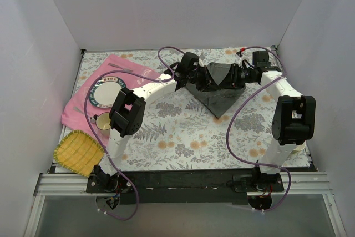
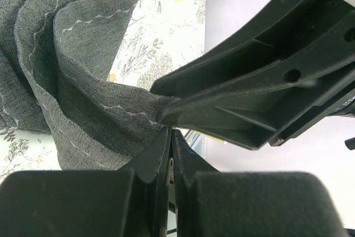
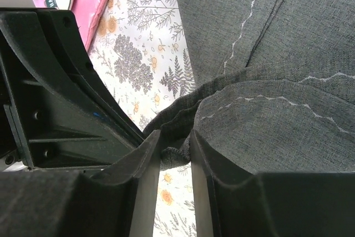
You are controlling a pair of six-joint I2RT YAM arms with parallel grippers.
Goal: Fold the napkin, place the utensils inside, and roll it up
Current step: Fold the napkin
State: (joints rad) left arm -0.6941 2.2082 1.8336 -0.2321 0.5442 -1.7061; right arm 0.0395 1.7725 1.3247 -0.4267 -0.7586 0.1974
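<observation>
The dark grey napkin (image 1: 219, 91) hangs in a pointed fold over the far middle of the table, its top edge lifted between both grippers. My right gripper (image 1: 237, 75) is shut on a bunched corner of the napkin (image 3: 175, 154). My left gripper (image 1: 195, 75) meets it tip to tip. Its jaws are pressed together at the cloth's hem (image 2: 138, 116), just under the right gripper's fingers (image 2: 244, 81). Slim silver utensils (image 1: 126, 70) lie on the pink placemat (image 1: 83, 101), far left.
A dark-rimmed plate (image 1: 108, 94) sits on the placemat, with a small cup (image 1: 103, 121) at its near edge. A yellow woven tray (image 1: 79, 151) lies at the front left corner. White walls enclose the floral tablecloth (image 1: 183, 131).
</observation>
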